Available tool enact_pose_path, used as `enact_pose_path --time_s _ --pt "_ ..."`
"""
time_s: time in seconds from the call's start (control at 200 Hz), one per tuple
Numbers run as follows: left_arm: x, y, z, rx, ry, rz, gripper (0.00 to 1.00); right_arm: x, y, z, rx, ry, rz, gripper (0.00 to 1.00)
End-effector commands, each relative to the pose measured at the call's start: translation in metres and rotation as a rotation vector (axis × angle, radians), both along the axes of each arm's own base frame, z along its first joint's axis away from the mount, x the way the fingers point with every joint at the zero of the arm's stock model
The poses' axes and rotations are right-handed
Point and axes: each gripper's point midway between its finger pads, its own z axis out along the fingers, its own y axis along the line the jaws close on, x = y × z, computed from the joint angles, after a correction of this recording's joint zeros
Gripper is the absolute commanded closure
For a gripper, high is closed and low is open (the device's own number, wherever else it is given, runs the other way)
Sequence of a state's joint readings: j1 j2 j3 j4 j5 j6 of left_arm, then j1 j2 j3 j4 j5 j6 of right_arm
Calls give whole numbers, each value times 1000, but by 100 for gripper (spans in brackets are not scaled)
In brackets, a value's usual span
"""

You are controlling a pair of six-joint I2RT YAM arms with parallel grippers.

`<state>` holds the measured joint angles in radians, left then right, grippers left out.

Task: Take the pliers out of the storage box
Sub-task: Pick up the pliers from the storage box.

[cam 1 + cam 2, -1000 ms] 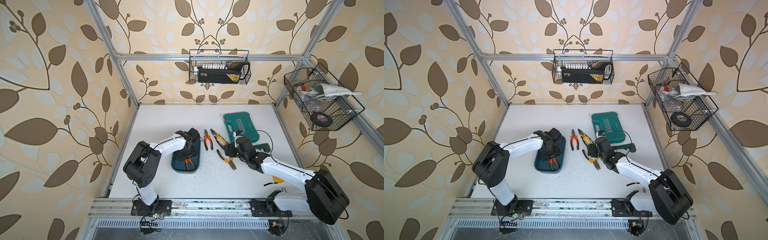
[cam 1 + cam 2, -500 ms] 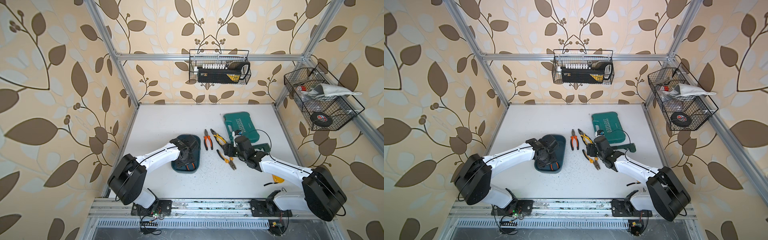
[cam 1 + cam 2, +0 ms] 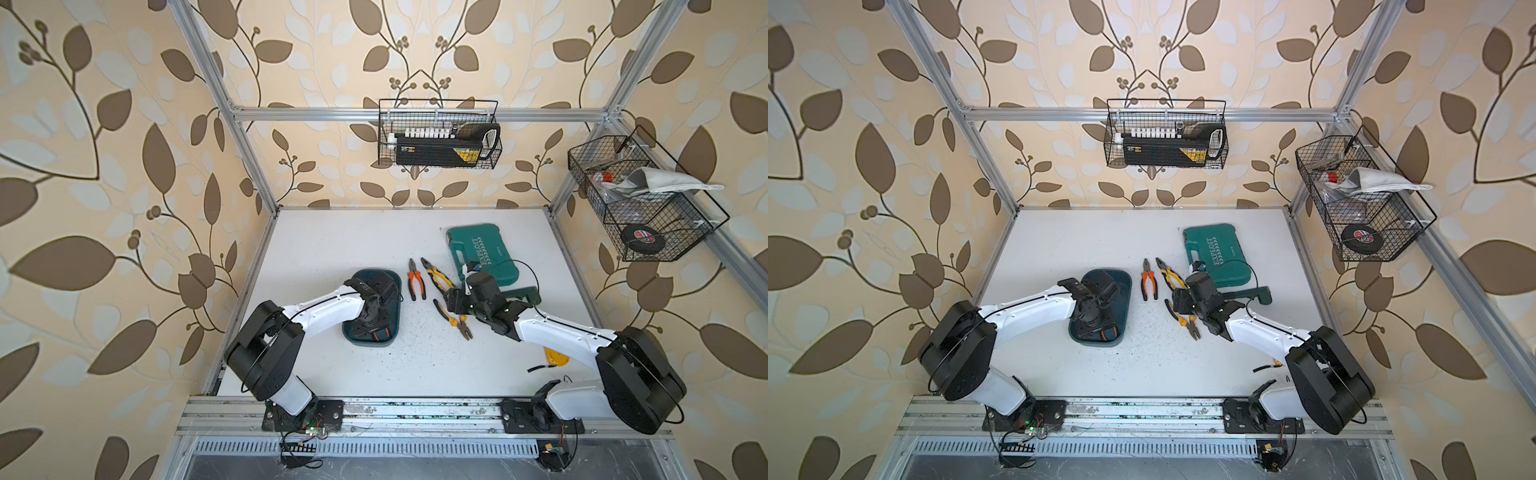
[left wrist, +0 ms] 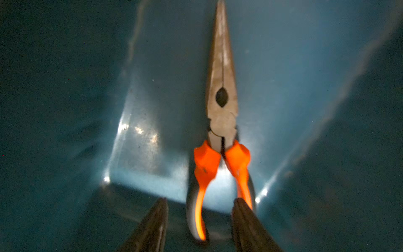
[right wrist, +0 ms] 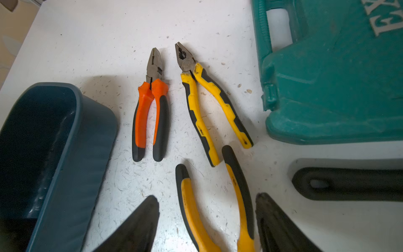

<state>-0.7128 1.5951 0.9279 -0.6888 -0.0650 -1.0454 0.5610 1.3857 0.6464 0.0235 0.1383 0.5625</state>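
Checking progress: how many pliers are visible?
4. One long-nose pair in the storage box; on the table: orange pair, yellow pair beside it, second yellow pair by the right pincer.

glossy plastic storage box [image 4: 139,152], dull metal pliers [image 4: 220,122], scuffed matt table [image 5: 109,43]

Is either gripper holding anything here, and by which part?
Nothing is held. The left gripper straddles the handles of the orange long-nose pliers in the storage box, jaws not closed on them; the right gripper, open, straddles handles of yellow pliers.
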Motion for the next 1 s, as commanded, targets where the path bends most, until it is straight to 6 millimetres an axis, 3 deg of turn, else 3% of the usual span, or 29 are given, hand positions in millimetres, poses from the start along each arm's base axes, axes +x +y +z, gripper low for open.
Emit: enact_pose_path --time_s 0.0,0.235,0.445,0.616,0.831,0.996 --pt "-4 -4 -13 -2 49 -28 49 6 1 3 2 11 -17 27" --pt "-5 6 -45 100 113 -26 57 8 -1 1 2 25 -28 27" --pt "3 5 -47 120 91 -37 84 8 -3 0 5 32 -33 27" --pt "16 3 -22 114 13 -78 100 9 -4 -1 12 39 -34 27" --pt "30 10 23 125 -131 -172 100 5 4 -1 46 55 1 27" --pt "37 8 57 89 -207 -176 100 2 22 8 122 55 78 27"
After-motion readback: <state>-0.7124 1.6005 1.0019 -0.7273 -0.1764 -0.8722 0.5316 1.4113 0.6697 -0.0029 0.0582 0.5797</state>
